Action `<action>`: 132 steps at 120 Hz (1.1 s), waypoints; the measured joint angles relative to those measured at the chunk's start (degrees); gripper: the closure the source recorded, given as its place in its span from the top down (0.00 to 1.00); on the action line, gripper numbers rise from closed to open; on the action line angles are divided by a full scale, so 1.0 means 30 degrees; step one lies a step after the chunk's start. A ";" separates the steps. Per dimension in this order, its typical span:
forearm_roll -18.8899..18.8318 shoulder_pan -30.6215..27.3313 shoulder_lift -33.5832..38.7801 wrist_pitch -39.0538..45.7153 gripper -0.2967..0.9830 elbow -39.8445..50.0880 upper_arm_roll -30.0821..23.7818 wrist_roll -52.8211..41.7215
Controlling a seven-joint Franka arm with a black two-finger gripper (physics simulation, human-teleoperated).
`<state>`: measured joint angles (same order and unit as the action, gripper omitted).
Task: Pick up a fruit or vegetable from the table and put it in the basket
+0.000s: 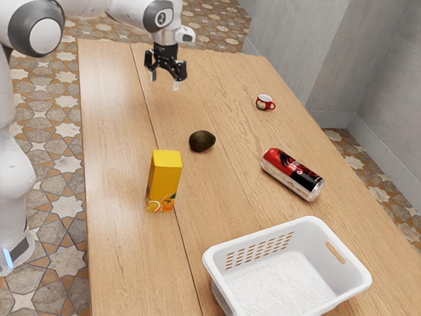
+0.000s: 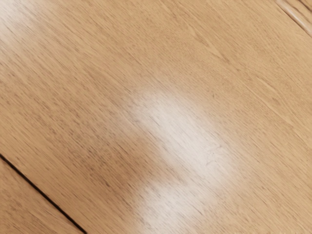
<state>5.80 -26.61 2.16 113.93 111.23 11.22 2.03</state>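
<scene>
Tiled floor (image 1: 59,105) and plain gray walls (image 1: 296,39) surround a long wooden table (image 1: 118,131), its boards running lengthwise. Avocado (image 1: 202,141): resting on bare wood about midway between the 2 long edges, in the table's far half, beyond the yellow carton (image 1: 164,181). Gripper (image 1: 164,80): raised near the far edge, its 2 fingers parted with a clear gap and nothing held between them.

Handling (judged): the fruit should be heavy for its bulk and fairly firm, perhaps yielding a little under pressure. Its rounded sides could roll or slip from a high pinch; the better hold is across the narrow width at mid-length, with the fingertips below the widest part. A moderate squeeze should spare the flesh.

Appearance: egg-shaped, dark greenish brown to nearly black, faintly lit on top, lying on its side. The white basket (image 1: 332,270), its intended destination, stands at the table's near end. In the wrist view, wood grain carries pale reflections (image 2: 195,141); the pale strip (image 2: 296,15) beyond them may be a table edge, though its identity is uncertain.
</scene>
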 joint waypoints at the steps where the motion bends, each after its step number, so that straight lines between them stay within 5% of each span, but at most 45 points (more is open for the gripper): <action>1: -0.0002 0.0125 0.0022 0.0018 0.77 -0.0001 0.0000 -0.0068; 24: 0.0100 0.8737 0.0478 0.0287 0.77 0.0058 0.0007 -0.1374; 32: 0.0155 1.0145 0.0506 0.0347 0.76 0.0053 0.0023 -0.1737; 63: 0.0219 0.6981 0.0470 0.0740 0.77 0.1056 0.0149 -0.2817; 90: 0.0353 0.8326 0.0808 0.1760 0.76 0.2382 0.0145 -0.3346; 132: 0.0471 0.7368 0.0773 0.3034 0.75 0.3530 0.0235 -0.3851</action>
<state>7.22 -4.50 4.48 123.03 121.82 11.93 -9.52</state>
